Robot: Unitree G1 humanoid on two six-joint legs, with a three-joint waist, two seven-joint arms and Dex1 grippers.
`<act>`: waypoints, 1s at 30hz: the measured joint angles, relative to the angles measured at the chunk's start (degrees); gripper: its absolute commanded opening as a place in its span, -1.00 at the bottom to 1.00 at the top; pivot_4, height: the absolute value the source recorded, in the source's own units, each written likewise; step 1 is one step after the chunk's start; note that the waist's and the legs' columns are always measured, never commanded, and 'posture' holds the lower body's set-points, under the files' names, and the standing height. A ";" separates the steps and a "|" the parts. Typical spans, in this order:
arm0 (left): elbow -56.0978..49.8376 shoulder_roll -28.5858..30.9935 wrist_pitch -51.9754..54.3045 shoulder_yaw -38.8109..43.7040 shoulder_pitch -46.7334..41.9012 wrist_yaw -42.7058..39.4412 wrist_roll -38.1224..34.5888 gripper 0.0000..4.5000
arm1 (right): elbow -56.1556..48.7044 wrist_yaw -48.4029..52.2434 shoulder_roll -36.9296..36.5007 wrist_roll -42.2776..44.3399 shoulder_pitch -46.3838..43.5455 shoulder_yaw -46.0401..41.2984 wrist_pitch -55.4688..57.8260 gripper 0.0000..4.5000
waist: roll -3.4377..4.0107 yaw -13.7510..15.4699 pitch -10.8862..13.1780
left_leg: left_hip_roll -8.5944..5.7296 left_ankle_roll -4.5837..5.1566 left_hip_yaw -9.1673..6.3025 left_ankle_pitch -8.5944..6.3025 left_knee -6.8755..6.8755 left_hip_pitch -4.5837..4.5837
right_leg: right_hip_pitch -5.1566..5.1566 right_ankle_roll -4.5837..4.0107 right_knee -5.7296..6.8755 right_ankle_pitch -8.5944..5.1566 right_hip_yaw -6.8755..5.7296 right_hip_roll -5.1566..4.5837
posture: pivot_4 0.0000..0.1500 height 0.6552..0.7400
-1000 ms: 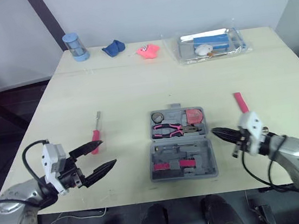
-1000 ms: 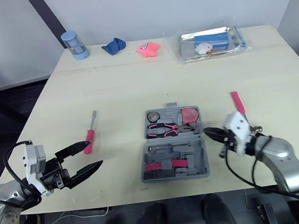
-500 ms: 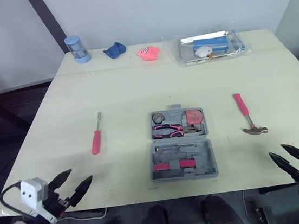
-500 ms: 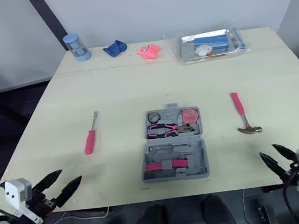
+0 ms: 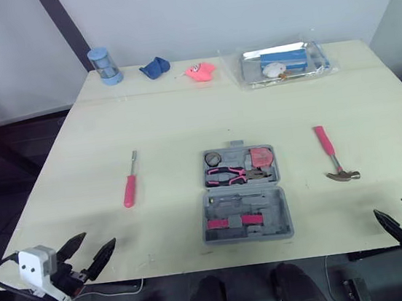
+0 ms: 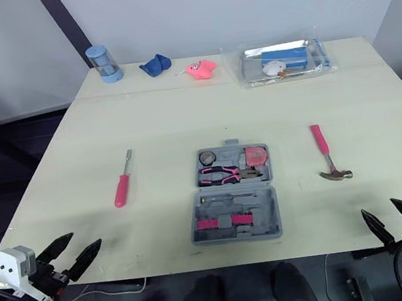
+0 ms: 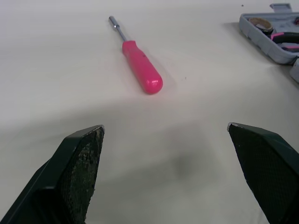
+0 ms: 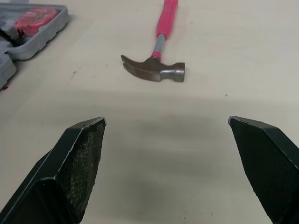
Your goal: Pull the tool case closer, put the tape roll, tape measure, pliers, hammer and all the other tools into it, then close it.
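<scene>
My left gripper [image 5: 98,239] and right gripper [image 5: 390,206] hover at 7 and 5 o'clock by the near edge of a smooth, cream table [image 5: 182,116], each with its 2 tapered black fingers spread wide apart. The grey moulded-plastic tool case [image 5: 246,217] lies open at the table's centre. Its far half holds a tape roll [image 5: 213,157], pink-handled pliers [image 5: 226,174] and a rounded red tape measure [image 5: 261,156]. At the case's 3 o'clock lies a hammer [image 5: 331,153] with a pink grip and a dull steel claw head; at 9 o'clock lies a pink-handled screwdriver [image 5: 129,189]. A plain pale wall [image 5: 242,6] stands behind. The near half's contents are hard to make out.
</scene>
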 measured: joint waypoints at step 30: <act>-15.78 12.84 5.61 -16.74 -18.09 -19.30 -4.33 1.00 | -4.48 -17.93 -7.64 -2.34 -27.95 12.57 32.43 0.97 | 0.04 -0.01 0.01 | -0.01 0.00 -0.02 0.00 0.00 -0.03 | -0.02 0.00 0.01 0.02 -0.01 0.02 | 1.00 1.00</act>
